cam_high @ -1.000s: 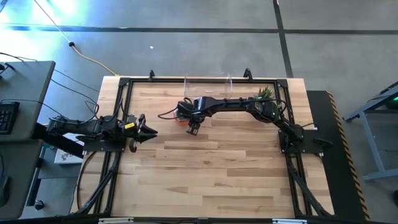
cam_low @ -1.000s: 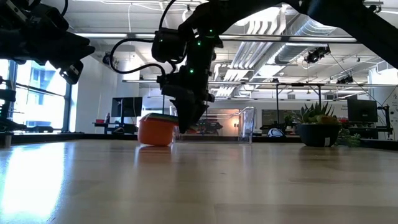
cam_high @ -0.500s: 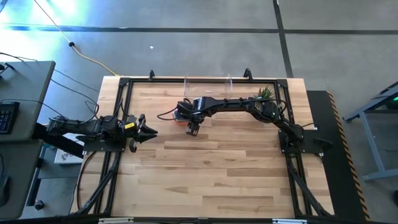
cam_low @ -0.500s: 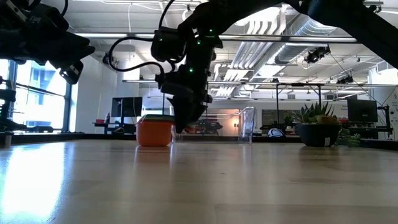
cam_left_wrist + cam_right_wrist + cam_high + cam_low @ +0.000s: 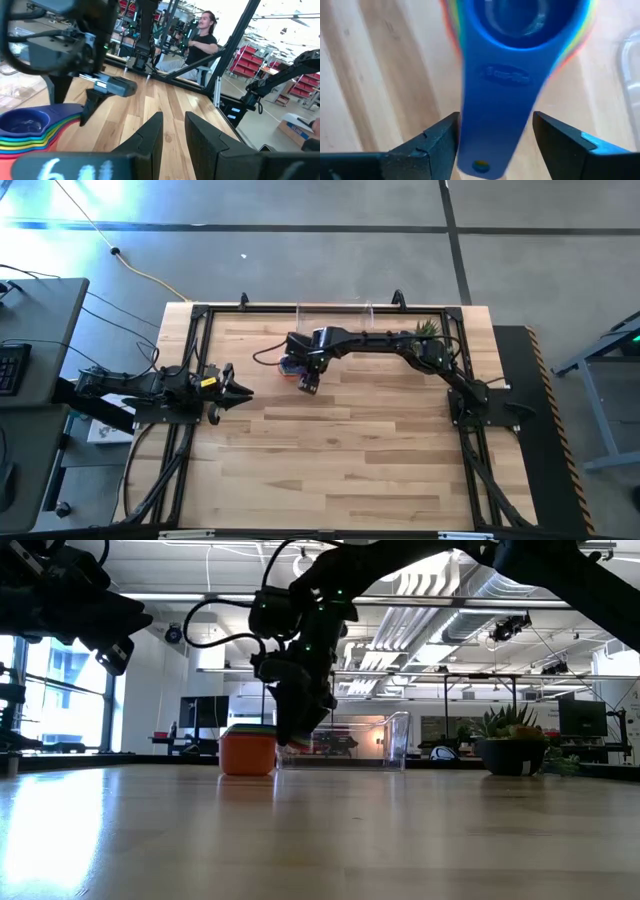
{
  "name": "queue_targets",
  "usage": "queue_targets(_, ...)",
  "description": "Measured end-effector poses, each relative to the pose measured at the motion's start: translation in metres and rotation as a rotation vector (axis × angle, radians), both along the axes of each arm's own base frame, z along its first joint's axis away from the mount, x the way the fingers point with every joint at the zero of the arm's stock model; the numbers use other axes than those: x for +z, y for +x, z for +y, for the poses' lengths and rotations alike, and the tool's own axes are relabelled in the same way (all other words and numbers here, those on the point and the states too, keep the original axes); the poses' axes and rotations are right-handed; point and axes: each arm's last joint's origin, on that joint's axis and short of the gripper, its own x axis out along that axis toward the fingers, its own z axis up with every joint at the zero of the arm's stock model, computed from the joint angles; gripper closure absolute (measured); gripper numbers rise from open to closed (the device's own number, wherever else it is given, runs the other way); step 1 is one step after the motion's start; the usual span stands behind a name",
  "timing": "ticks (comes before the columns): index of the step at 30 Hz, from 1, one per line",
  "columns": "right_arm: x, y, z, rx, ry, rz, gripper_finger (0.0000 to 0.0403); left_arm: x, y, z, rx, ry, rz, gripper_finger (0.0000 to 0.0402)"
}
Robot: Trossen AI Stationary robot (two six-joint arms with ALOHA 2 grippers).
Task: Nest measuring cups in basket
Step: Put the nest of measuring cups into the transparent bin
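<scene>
Wooden slatted table (image 5: pixel 330 450) carries everything, I'll go down by size. Clear rectangular plastic basket (image 5: pixel 333 311) sits at the far edge, nothing in it that I can see. Right arm reaches across to the middle; left arm waits at the left edge.

Stack of nested plastic measuring cups (image 5: pixel 248 750) stands on the bare wood just in front of the basket, outside it, orange outermost in the low view. In the left wrist view the handles fan out in rainbow order with the blue cup (image 5: pixel 22 122) innermost.

Right gripper (image 5: pixel 492 137) hovers right over the stack, fingers spread wide, one each side of the blue flat handle (image 5: pixel 495 100) and not touching it. So I have no grip on anything. Left gripper (image 5: pixel 172 137): fingers nearly together, narrow gap, nothing between them.

My read: nesting looks done, but the stack is not yet in the basket.

Risks:
- closing on only the blue handle would lift that one cup out and undo the nest
- a grab off-centre could tip or slide the stack on the smooth wood
- the basket wall is close behind, so a low carry could knock it or catch its rim.
</scene>
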Motion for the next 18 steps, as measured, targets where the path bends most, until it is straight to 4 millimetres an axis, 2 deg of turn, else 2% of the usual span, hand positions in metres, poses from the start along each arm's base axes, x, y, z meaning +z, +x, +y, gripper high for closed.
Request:
queue_targets(10,0.0001,0.0005,0.0024,-0.021,-0.025,0.005,0.0168,0.0,0.0,0.0,0.0,0.0,0.0,0.033)
queue_targets(18,0.0002,0.0007,0.0023,-0.046,-0.031,0.005,0.0252,0.0,0.0,0.0,0.0,0.0,0.0,0.033)
